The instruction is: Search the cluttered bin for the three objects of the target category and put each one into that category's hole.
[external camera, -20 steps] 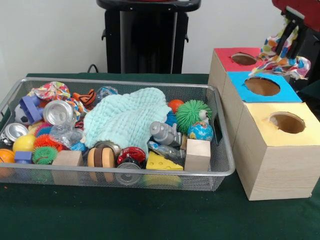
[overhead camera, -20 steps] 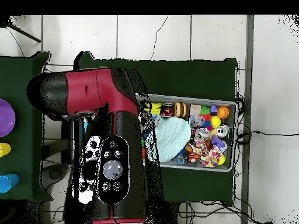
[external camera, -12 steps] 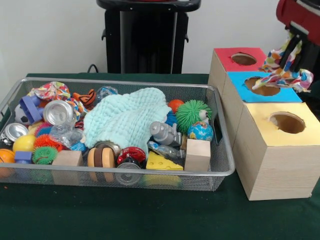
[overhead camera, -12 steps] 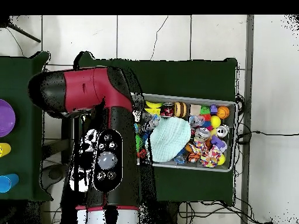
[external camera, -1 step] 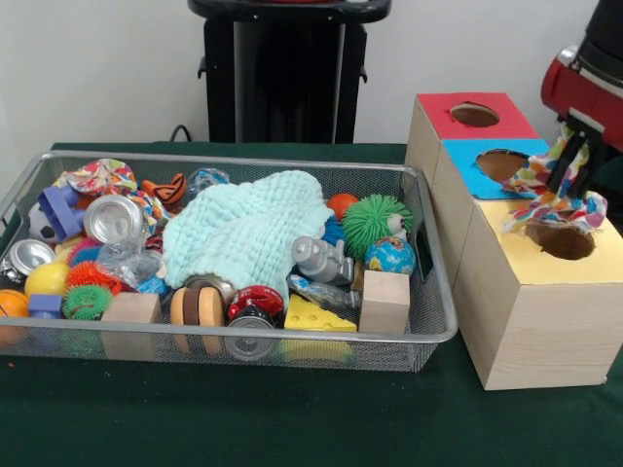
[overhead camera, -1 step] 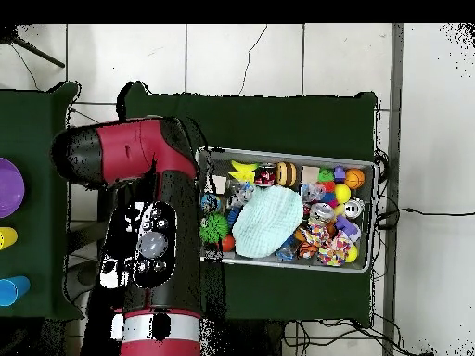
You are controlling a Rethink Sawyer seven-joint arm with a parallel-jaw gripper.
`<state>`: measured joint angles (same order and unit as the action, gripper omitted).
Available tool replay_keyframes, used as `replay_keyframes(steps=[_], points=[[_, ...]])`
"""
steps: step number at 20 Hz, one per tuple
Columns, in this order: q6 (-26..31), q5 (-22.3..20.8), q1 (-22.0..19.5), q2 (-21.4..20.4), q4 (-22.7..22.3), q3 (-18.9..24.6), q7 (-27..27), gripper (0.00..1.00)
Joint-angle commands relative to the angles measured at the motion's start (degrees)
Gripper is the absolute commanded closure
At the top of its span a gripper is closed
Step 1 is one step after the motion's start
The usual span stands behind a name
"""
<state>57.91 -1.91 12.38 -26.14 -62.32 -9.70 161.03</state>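
Patterned cloth [external camera, -1 step: 553, 199] hangs bunched from the gripper [external camera, -1 step: 569, 175], fingers clenched on it, over the hole [external camera, -1 step: 559, 239] in the yellow-topped box [external camera, -1 step: 545, 302] nearest the table's front edge. A clean drop likely means centring first (one trailing end drapes the hole's rim), then lowering before letting go.

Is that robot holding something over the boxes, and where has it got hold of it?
Yes: the gripper is pinching a multicoloured patterned cloth by its upper end; the rest hangs over the yellow box's hole.
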Motion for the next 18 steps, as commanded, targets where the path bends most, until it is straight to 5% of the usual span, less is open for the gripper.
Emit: replay_keyframes(steps=[1, 8, 18], points=[[-1.61, 2.24, 2.15, 4.75, -3.11, -2.46, 17.46, 1.0], [-2.5, 3.85, 3.33, 6.97, -1.79, -4.42, 16.76, 1.0], [-15.38, 1.83, 3.67, 18.74, 4.56, -8.93, 17.47, 1.0]])
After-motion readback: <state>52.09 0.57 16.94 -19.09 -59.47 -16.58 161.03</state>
